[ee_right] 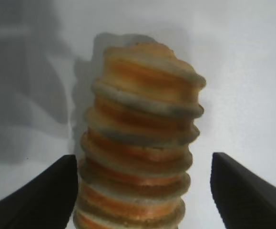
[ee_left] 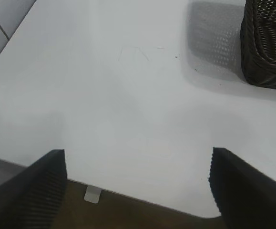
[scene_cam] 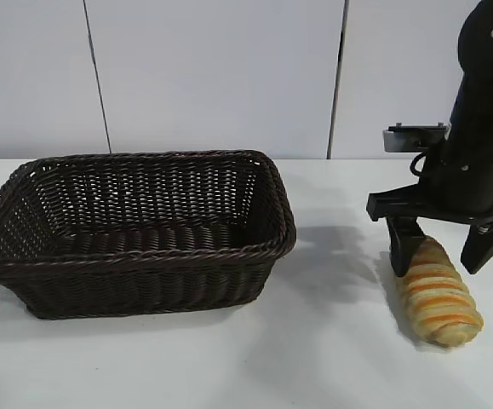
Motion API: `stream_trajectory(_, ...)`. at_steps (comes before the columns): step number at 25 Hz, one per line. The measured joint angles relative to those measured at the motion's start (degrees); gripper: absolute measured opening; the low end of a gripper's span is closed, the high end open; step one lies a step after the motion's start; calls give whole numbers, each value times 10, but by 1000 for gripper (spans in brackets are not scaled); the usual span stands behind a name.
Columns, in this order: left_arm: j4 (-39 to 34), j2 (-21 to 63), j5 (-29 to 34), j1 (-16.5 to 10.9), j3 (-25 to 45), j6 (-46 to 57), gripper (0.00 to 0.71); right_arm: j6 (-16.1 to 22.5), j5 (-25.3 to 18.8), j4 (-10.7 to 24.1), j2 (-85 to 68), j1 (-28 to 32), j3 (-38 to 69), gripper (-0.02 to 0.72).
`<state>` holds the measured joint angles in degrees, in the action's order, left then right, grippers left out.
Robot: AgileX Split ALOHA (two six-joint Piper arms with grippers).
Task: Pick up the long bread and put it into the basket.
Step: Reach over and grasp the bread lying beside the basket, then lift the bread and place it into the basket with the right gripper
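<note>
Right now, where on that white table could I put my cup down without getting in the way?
The table is bare in front of the basket and between it and the long bread. It is crowded where the right gripper straddles the bread.

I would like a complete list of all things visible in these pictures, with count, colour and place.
basket: one, dark brown wicker, on the table at the exterior view's left, nothing visible inside.
long bread: one, golden-tan with orange-brown stripes, lying on the table at the right.
table: one, white, under everything.
wall panels: white, behind the table.
right end effector: one, black, open, straddling the bread's far end.
left end effector: one, black, open, above the table edge, apart from the basket.
</note>
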<state>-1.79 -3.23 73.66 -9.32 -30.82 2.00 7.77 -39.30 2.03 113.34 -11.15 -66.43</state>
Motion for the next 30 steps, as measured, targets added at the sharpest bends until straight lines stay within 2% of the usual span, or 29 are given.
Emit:
stream_trajectory(2, 0, 0, 0, 0, 0, 0, 594, 1, 1, -2, 2, 0, 0, 333)
stream_trajectory(3, 0, 0, 0, 0, 0, 0, 594, 1, 1, -2, 2, 0, 0, 218)
stream_trajectory(4, 0, 0, 0, 0, 0, 0, 594, 1, 0, -6, 2, 0, -1, 149)
stream_trajectory(5, 0, 0, 0, 0, 0, 0, 594, 1, -2, -9, 0, 0, -3, 130)
stream_trajectory(9, 0, 0, 0, 0, 0, 0, 594, -5, -50, -13, -22, 0, -43, 127)
stream_trajectory(18, 0, 0, 0, 0, 0, 0, 594, -32, -244, -3, -111, 0, -259, 124)
stream_trajectory(20, 0, 0, 0, 0, 0, 0, 594, -38, -273, -3, -126, 0, -295, 124)
stream_trajectory(26, 0, 0, 0, 0, 0, 0, 594, -44, -284, -2, -141, -2, -311, 124)
stream_trajectory(30, 0, 0, 0, 0, 0, 0, 594, -44, -256, -8, -141, -31, -311, 124)
